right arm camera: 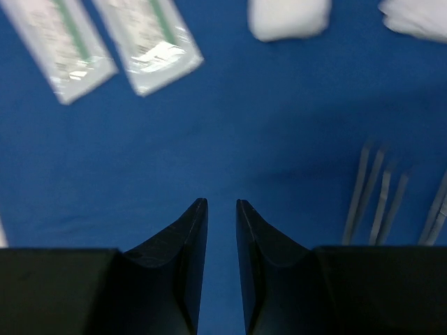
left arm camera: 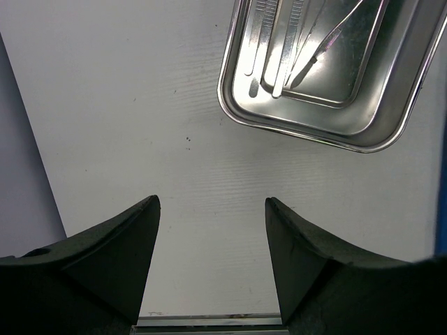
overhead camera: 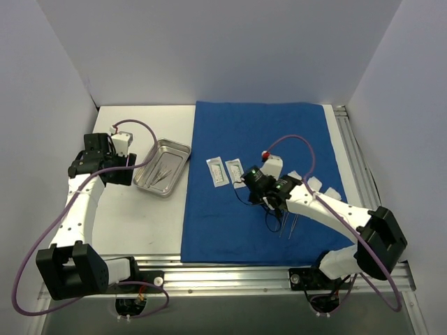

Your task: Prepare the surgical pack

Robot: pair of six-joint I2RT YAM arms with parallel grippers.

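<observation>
Your left gripper [left arm camera: 211,202] gapes empty, left of the shiny rectangular steel tray [left arm camera: 307,136]. Your right gripper [right arm camera: 221,204], barely parted, grasps nothing over the royal-blue cloth drape [right arm camera: 230,132].

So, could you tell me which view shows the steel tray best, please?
The left wrist view: the steel tray fills its upper right, close enough to show the instruments inside, though partly cropped. The top external view shows it whole but small; the right wrist view misses it.

Blue drape [overhead camera: 258,132] flat; steel tray [overhead camera: 180,148] beside, instruments [overhead camera: 162,174] inside.
</observation>
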